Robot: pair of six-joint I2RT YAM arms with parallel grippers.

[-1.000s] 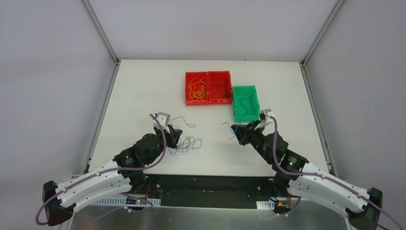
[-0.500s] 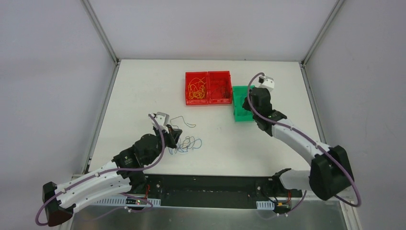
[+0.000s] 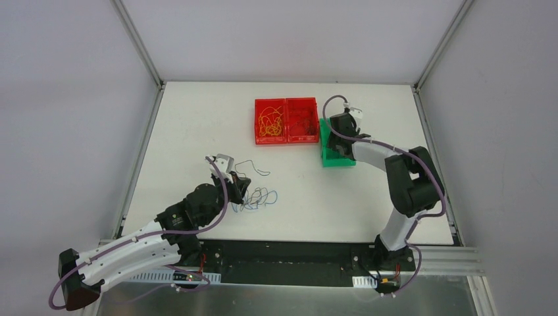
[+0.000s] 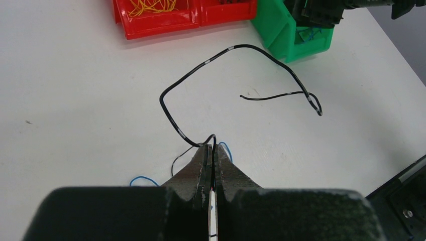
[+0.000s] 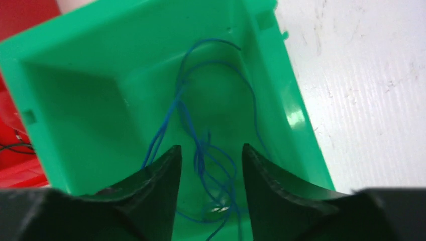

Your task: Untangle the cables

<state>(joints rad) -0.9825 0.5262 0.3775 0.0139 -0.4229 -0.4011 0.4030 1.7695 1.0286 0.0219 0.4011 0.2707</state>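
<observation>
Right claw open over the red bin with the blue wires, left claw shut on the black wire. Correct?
Wrong bin: the right claw is open over the green bin, per the right wrist view, blue wires inside. Left claw is shut on the black wire.

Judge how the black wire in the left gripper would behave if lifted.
Probably fairly stiff: the black wire holds its bends in the air, so its free end would likely move along with little sag. It looks hair-thin, so likely very light. Blue wires lie right beside the closed left gripper and may get dragged along.
</observation>
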